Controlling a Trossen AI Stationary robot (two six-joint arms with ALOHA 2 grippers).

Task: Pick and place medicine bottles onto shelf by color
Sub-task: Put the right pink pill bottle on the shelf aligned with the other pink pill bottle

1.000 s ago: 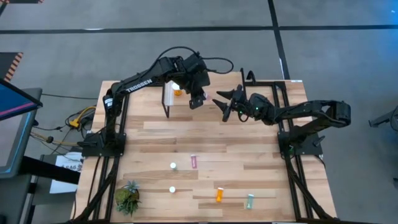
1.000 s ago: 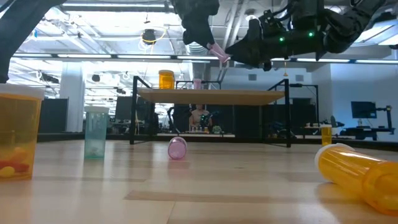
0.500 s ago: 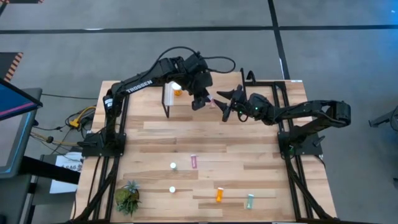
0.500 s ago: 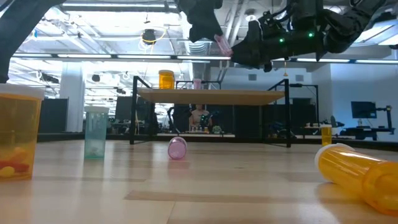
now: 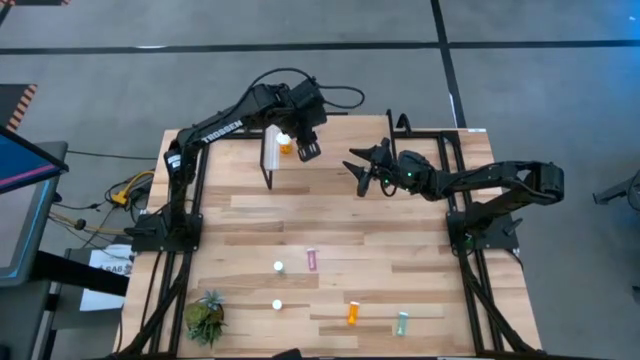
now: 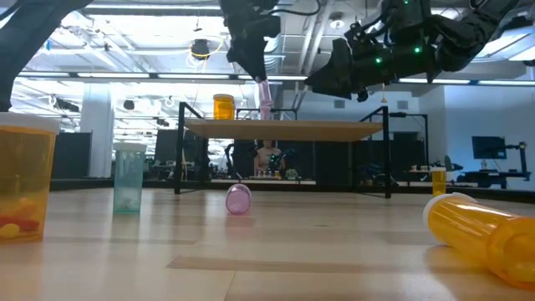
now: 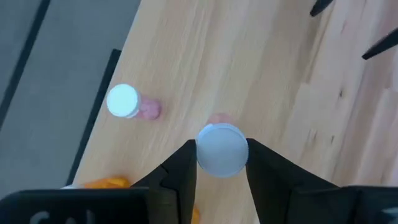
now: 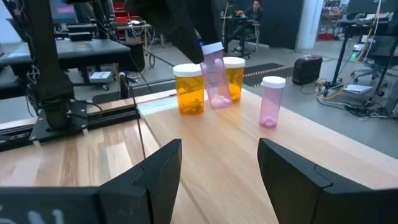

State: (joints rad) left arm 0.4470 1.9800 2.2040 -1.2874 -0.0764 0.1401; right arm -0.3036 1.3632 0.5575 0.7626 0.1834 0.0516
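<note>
My left gripper [image 5: 307, 150] hangs over the left end of the shelf [image 5: 340, 135], shut on a pink medicine bottle [image 8: 214, 76] with a white cap. On the shelf stand two orange bottles [image 8: 188, 90] [image 8: 233, 78] and another pink bottle [image 8: 271, 101], each on its base. My right gripper [image 5: 362, 167] is open and empty, level above the shelf's middle, pointing at the held bottle. More bottles are on the table's near half: a pink one lying [image 5: 312, 260], an orange one [image 5: 353, 314], a green one [image 5: 402, 323]. My left gripper pinches the pink bottle at its white-capped top end [image 7: 205, 152] between its two fingers [image 7: 180, 171]. The fingers come steeply from above. The bottle hangs below them, nearly upright, its base [image 6: 266, 115] just above the shelf top [image 6: 284, 129].
Two white-capped bottles [image 5: 279, 267] [image 5: 277, 305] stand on the near table, with a small potted plant [image 5: 205, 318] at the near left corner. In the low view an orange bottle [image 6: 25, 180], a green one [image 6: 128, 177] and a lying orange one [image 6: 481, 234] are close by.
My left gripper has carried the pink bottle away from my right gripper, toward the table's left and far edge, to the shelf's left end beside the orange bottles. The bottle has swung from slanted to nearly upright.
</note>
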